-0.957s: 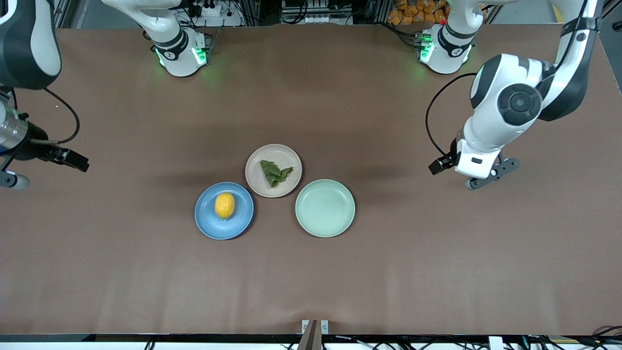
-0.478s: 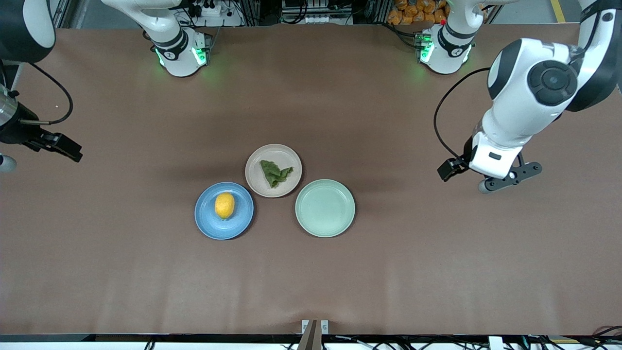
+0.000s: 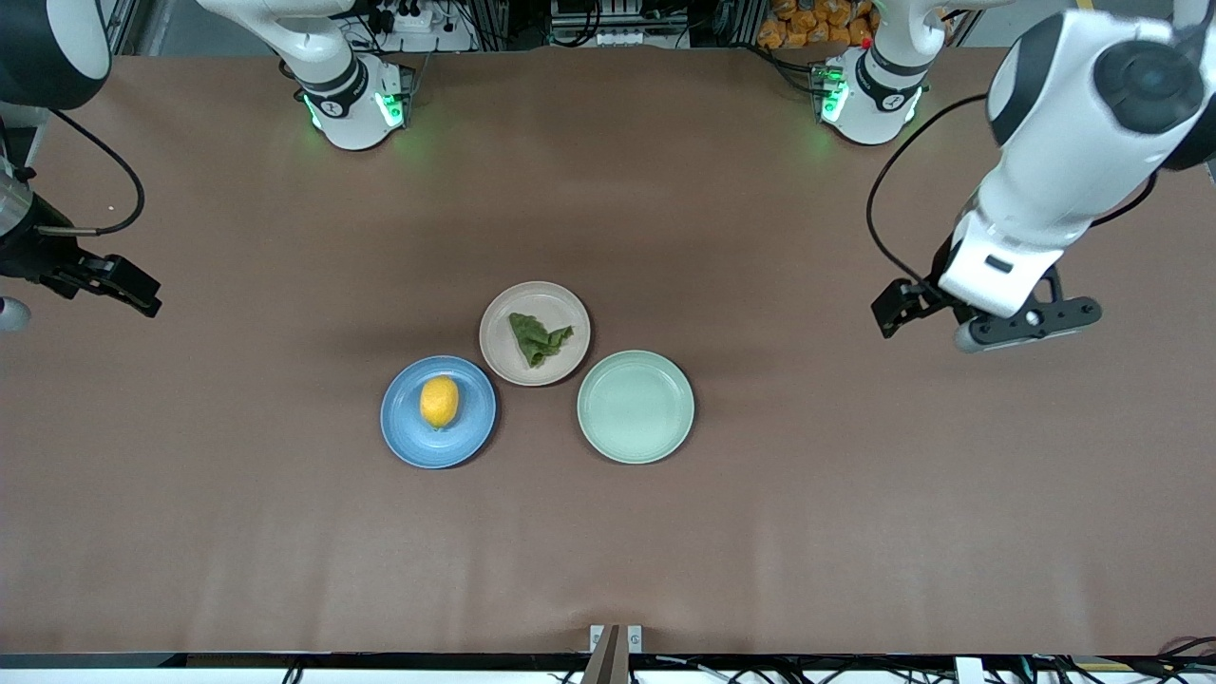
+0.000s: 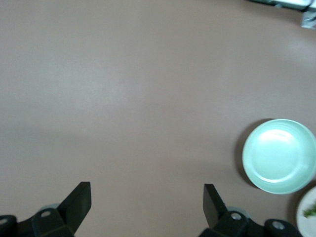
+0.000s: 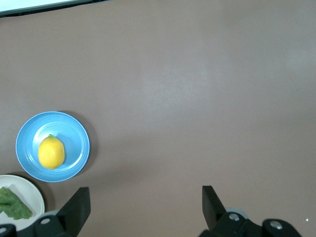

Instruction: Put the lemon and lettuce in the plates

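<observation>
Near the middle of the front view, a little left of centre, the lemon [image 3: 439, 402] lay on the blue plate [image 3: 408, 442], and just above and to its right the lettuce [image 3: 539, 339] lay on the beige-pink plate [image 3: 503, 356]. The two plates stood just beside each other, rims nearly touching. At lower right of that pair sat a mint-green plate [image 3: 636, 407] with nothing on it, just beside the beige-pink one.

Both arms hung well apart from the plates. The left gripper [image 4: 147, 202] was at the right side of the front view, over bare table [image 3: 760, 532], its fingers spread wide and holding nothing. The right gripper [image 5: 145, 203] was at the left edge of the front view, also spread and unladen, with the lemon's plate showing in its wrist view.

To my eye both items were already placed, so little was left to do. The chief risk was an arm sweeping low across the centre and knocking a plate, which could roll the lemon off or shove the close-set plates together.
</observation>
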Controlling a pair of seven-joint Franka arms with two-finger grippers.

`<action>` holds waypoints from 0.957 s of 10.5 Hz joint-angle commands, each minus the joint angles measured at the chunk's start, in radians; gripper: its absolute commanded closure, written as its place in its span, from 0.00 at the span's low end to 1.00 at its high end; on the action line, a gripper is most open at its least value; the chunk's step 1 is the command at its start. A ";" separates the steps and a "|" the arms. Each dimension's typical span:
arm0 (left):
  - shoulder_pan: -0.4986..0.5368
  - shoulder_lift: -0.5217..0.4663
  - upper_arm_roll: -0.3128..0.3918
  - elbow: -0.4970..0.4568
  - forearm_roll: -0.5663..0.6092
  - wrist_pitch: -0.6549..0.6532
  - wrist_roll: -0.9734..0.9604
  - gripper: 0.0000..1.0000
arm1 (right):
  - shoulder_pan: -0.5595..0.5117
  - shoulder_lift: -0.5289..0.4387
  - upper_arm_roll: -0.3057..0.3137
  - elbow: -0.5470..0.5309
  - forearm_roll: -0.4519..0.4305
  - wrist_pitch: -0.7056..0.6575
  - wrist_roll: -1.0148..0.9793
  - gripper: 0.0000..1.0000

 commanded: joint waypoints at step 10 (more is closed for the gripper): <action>-0.009 -0.158 0.085 0.092 -0.055 -0.235 0.291 0.00 | 0.032 -0.041 -0.046 0.035 0.095 -0.157 -0.110 0.00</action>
